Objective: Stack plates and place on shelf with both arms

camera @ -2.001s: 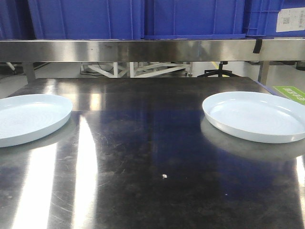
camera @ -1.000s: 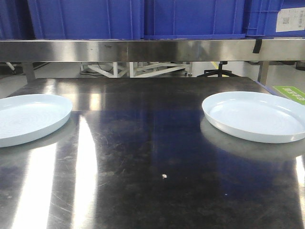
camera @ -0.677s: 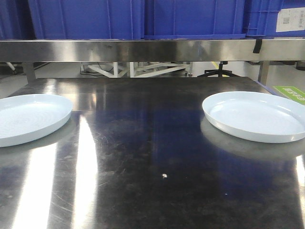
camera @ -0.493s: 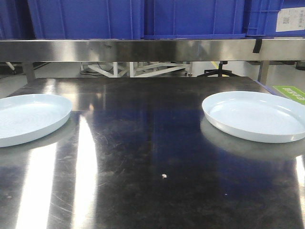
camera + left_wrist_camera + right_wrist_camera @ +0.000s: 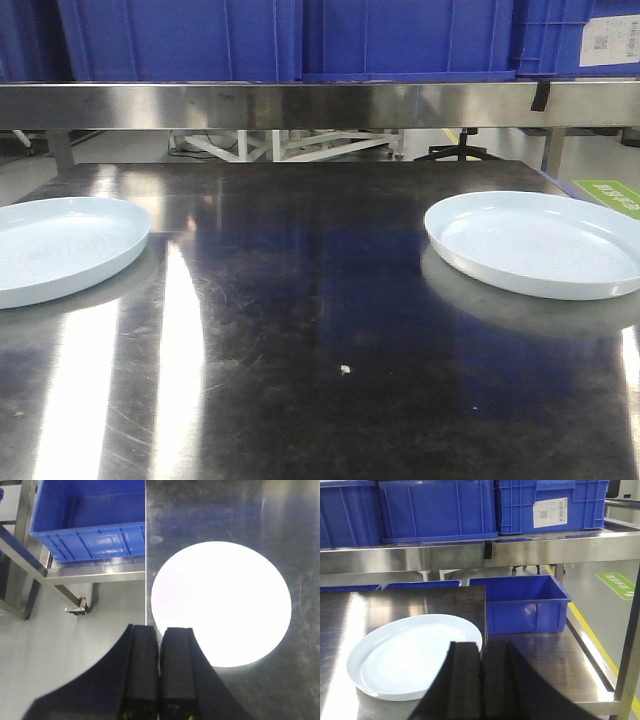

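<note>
Two pale bluish-white plates lie apart on the dark steel tabletop: one at the left edge (image 5: 60, 248), one at the right (image 5: 535, 243). Neither gripper shows in the front view. In the left wrist view my left gripper (image 5: 160, 630) is shut and empty, hovering above the near rim of the left plate (image 5: 222, 602), which is washed out white. In the right wrist view my right gripper (image 5: 481, 647) is shut and empty, above the near right rim of the right plate (image 5: 410, 655). The shelf (image 5: 320, 103) is a steel beam across the back.
Blue crates (image 5: 290, 38) stand on the shelf beam. Another blue crate (image 5: 525, 605) sits on a lower steel level right of the tabletop, and one (image 5: 92, 522) lies beyond the table's left edge. A small white speck (image 5: 345, 369) lies mid-table.
</note>
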